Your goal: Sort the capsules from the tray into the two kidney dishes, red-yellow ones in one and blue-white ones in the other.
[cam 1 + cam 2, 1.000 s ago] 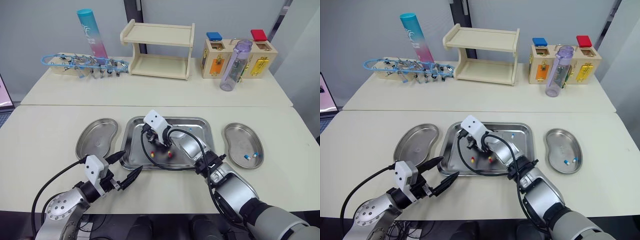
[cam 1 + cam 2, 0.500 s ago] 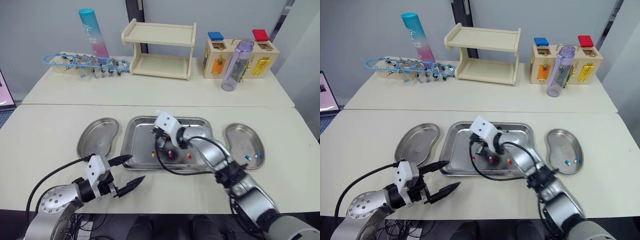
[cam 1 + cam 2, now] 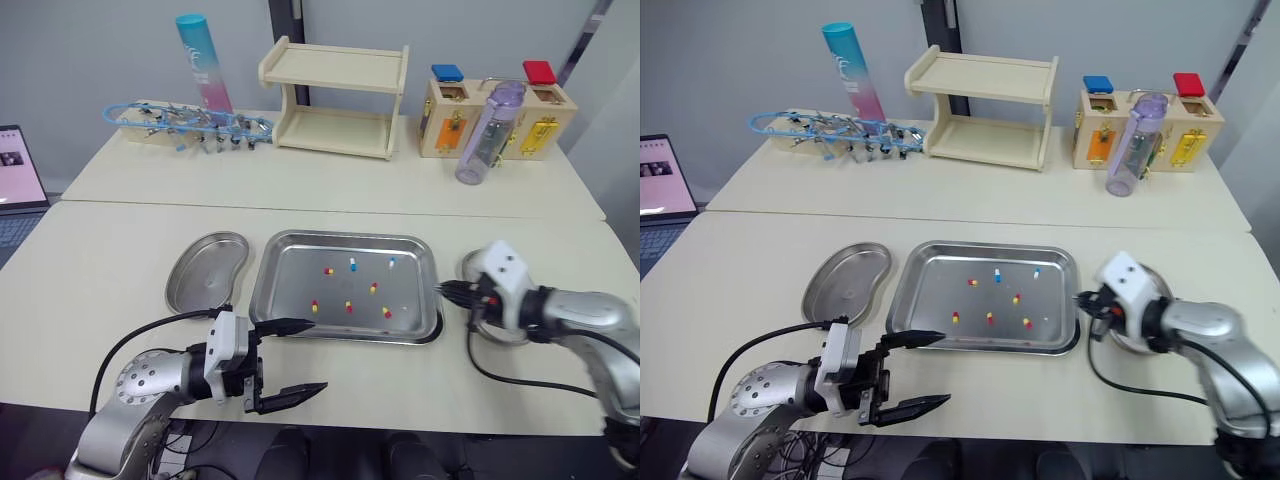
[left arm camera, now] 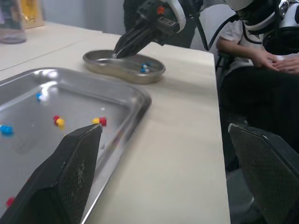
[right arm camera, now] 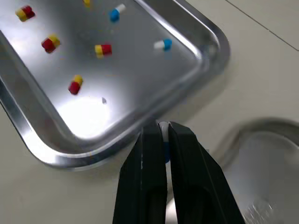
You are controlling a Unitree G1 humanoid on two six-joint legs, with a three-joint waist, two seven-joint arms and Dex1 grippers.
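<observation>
My right gripper (image 5: 161,131) has its jaws pinched tight on a blue-white capsule (image 5: 163,125), white end poking out past the tips; it hangs at 3 o'clock of the tray (image 3: 345,237), just off the rim, over the strip of table (image 3: 120,250) between the tray and the right kidney dish (image 4: 122,75); whether the tips reach over that dish's rim I can't tell; the dish sits close to the tray, not touching, and two loose blue capsules lie inside it; in the tray I count five red-yellow capsules (image 3: 374,288) scattered around centre and toward 6 o'clock, all apart from one another, plus two blue-white strays (image 3: 352,264) up toward 12 and 1 o'clock; the left kidney dish (image 3: 205,272) sits at the tray's 9 o'clock, just beside it with a thin gap; my left gripper (image 3: 318,354) hovers at the tray's 7 o'clock above the table's near edge, jaws spread wide apart, the upper finger pointing along the tray's front rim, contact with the rim unclear; on the far table (image 3: 300,180) a wooden shelf (image 3: 335,100) stands at 12 o'clock, a purple bottle (image 3: 482,130) at 1 o'clock, a teal-pink tube (image 3: 200,55) at 11 o'clock; an open laptop (image 3: 20,165) sits out at 9 o'clock; the left wrist view catches a person (image 4: 252,70) seated past the table's right end, hands resting on dark trousers.
</observation>
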